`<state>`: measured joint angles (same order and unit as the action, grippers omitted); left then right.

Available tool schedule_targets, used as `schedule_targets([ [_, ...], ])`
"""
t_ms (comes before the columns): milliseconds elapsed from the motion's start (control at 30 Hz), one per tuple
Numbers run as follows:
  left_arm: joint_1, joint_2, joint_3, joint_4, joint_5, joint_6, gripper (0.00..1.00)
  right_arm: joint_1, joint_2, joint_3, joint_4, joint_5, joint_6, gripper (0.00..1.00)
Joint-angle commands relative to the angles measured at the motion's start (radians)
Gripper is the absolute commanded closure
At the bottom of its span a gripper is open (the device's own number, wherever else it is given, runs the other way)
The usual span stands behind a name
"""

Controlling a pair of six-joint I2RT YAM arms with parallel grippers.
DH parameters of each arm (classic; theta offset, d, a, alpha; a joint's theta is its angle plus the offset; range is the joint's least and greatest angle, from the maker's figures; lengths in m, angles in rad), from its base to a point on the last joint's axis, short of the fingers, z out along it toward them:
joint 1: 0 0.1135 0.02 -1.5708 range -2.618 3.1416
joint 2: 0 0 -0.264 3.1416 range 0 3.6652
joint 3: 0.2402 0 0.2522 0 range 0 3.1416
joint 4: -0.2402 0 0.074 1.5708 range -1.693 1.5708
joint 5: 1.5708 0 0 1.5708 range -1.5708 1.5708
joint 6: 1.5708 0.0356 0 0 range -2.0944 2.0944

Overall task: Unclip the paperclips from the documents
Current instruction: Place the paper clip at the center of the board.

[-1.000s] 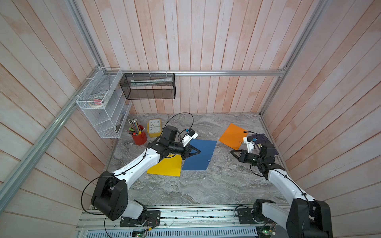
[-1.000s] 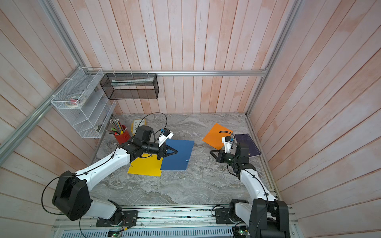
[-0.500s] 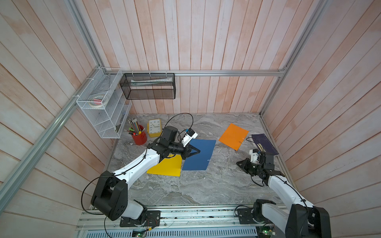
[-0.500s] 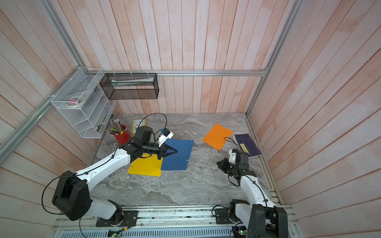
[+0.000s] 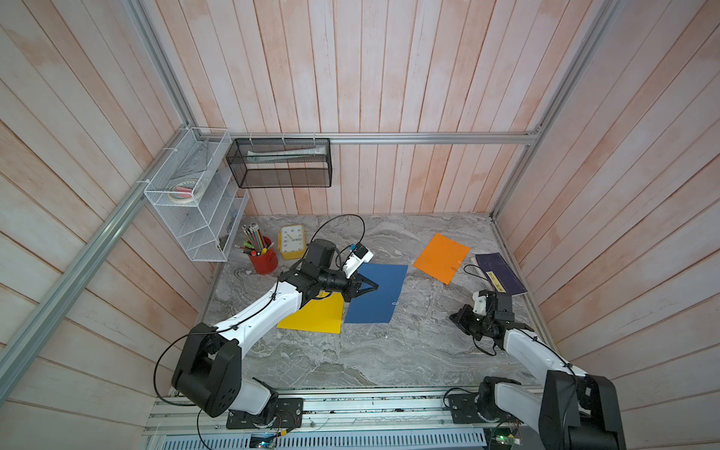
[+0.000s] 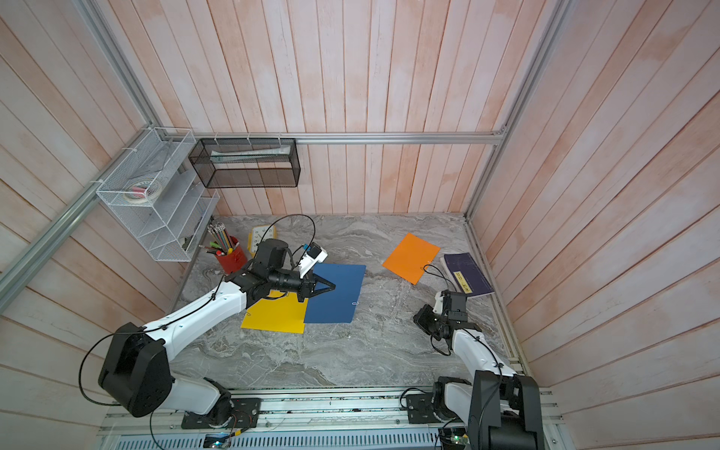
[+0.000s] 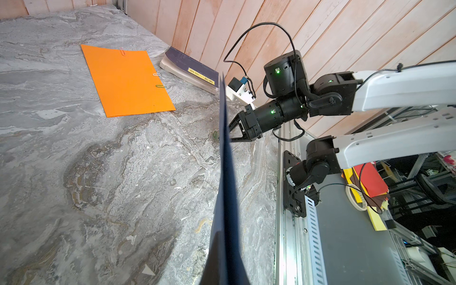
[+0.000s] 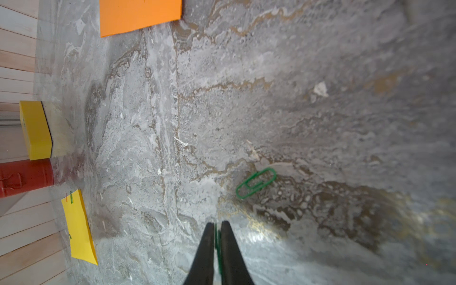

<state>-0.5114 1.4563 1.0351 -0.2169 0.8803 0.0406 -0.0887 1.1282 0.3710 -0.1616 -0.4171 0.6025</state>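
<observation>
On the marble table (image 5: 389,358), we see the left gripper (image 5: 370,287) clenched on the limp blue sheet (image 5: 374,307) mid-table, and the right gripper (image 8: 217,223) pinching a green clip (image 8: 217,240) above bare stone (likely light, springy, slippery wire, best nipped across its loop).

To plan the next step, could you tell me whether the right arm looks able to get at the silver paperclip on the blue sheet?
Probably yes: only bare table lies between the right claw and the silver paperclip on the blue sheet's near edge, though a green paperclip sits between its fingers.
</observation>
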Motion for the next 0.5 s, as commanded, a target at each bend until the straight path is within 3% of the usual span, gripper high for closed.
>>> schedule_targets([
  [0,0.004,-0.021,-0.010,0.014,-0.010,0.001,1.00,-0.006,0.024,-0.010,-0.017,0.036,0.001,0.87],
  [167,0.004,-0.016,-0.005,0.009,-0.012,0.007,1.00,-0.006,0.035,0.000,-0.042,0.057,0.002,0.75],
  [467,0.004,-0.012,-0.004,0.011,-0.012,0.009,1.00,-0.005,-0.014,0.041,-0.105,0.084,-0.018,0.70],
])
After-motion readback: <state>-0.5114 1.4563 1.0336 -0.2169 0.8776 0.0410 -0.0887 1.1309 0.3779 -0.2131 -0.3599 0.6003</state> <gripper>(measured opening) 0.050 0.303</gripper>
